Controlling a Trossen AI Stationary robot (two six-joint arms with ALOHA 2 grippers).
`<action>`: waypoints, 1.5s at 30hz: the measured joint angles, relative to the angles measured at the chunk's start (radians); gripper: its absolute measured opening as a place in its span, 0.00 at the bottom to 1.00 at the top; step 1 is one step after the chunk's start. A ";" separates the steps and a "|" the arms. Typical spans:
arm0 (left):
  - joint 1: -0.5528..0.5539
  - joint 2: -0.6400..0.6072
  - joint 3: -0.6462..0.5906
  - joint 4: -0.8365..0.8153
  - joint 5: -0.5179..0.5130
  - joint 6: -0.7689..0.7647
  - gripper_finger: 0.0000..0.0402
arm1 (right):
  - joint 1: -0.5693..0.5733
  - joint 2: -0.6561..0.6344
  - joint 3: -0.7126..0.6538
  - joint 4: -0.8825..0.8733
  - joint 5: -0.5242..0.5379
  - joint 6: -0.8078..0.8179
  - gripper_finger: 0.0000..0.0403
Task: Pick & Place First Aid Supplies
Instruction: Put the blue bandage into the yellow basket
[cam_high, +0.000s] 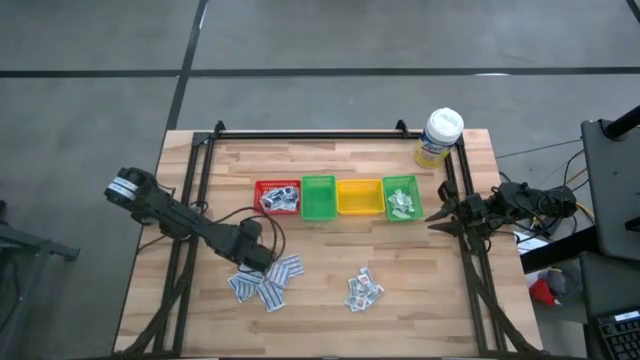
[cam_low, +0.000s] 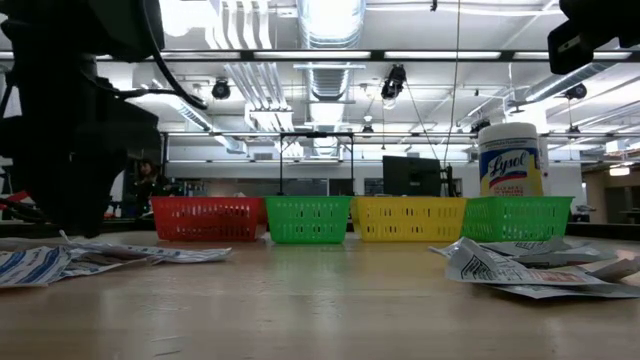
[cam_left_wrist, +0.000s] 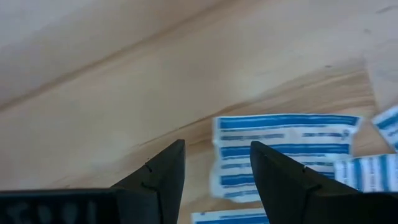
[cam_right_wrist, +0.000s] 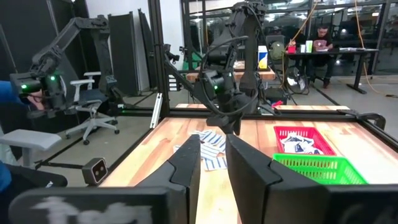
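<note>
Pincers: left over packet pile, right parked

Left pincer (cam_high: 252, 262) partly open, nothing between its fingers (cam_left_wrist: 163, 174), hanging low over the edge of the left packet pile (cam_high: 267, 280) of blue-striped strips on the table (cam_high: 330, 250). One strip packet (cam_left_wrist: 283, 140) lies flat just ahead of the fingertips. Second packet pile (cam_high: 362, 289) sits well apart, toward the right. More packets in the red bin (cam_high: 277, 198) and the far-right green bin (cam_high: 402, 198); second green bin (cam_high: 318, 197) and yellow bin (cam_high: 359, 196) between them. Bottle (cam_high: 440, 136) at the far right corner. Right pincer (cam_high: 436, 217) at the table's right edge beside the green bin, fingers partly apart, holding nothing.
</note>
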 joint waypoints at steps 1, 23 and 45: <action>0.001 0.000 -0.006 0.022 0.000 0.005 0.45 | 0.000 0.000 0.000 0.000 0.000 0.000 0.19; 0.003 -0.003 -0.089 0.127 0.006 0.006 0.32 | 0.000 0.000 -0.006 -0.003 0.001 -0.002 0.18; 0.004 -0.019 -0.094 0.071 -0.067 0.028 0.01 | 0.000 0.000 -0.011 -0.001 0.008 -0.003 0.22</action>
